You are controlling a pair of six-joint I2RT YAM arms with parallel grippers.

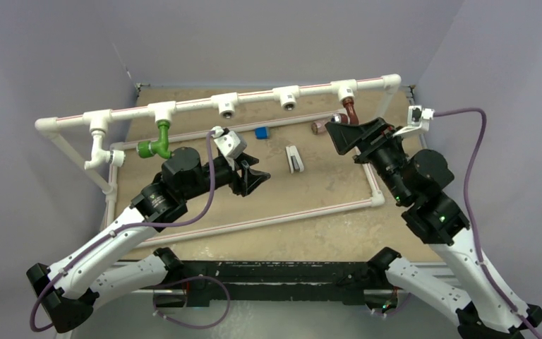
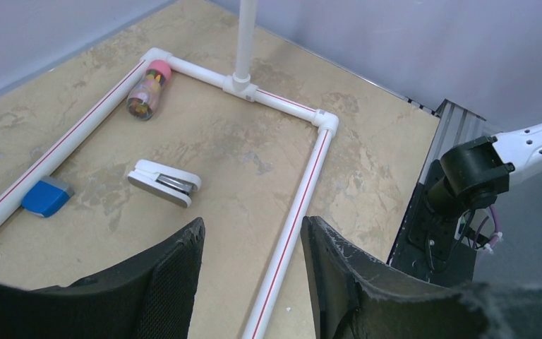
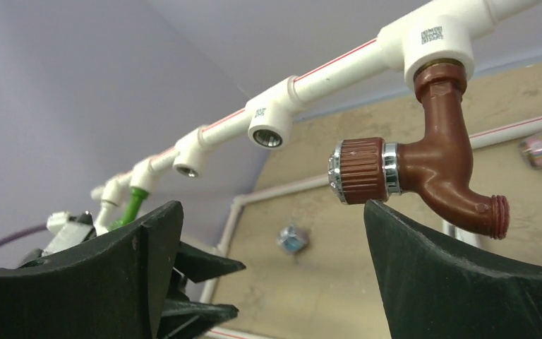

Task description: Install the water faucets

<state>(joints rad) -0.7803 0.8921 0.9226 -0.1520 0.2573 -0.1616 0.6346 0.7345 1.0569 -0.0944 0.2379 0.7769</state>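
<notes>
The reddish-brown faucet [image 1: 351, 111] hangs screwed into the rightmost T-fitting [image 1: 346, 90] of the white pipe frame; in the right wrist view the faucet [image 3: 434, 169] sits just above my right finger. My right gripper [image 1: 356, 131] [image 3: 272, 205] is open and empty right below it, not touching it. The green faucet [image 1: 157, 141] [image 3: 130, 206] and the white faucet [image 1: 99, 150] hang from fittings at the left. My left gripper [image 1: 253, 178] [image 2: 254, 229] is open and empty, over the lower front pipe [image 2: 293, 226].
Two T-fittings [image 1: 226, 104] [image 1: 287, 97] on the top rail are empty. On the table lie a white stapler-like clip [image 1: 294, 158] [image 2: 164, 182], a blue block [image 1: 261, 132] [image 2: 46, 198] and a pink-capped cylinder [image 1: 320, 126] [image 2: 148, 90].
</notes>
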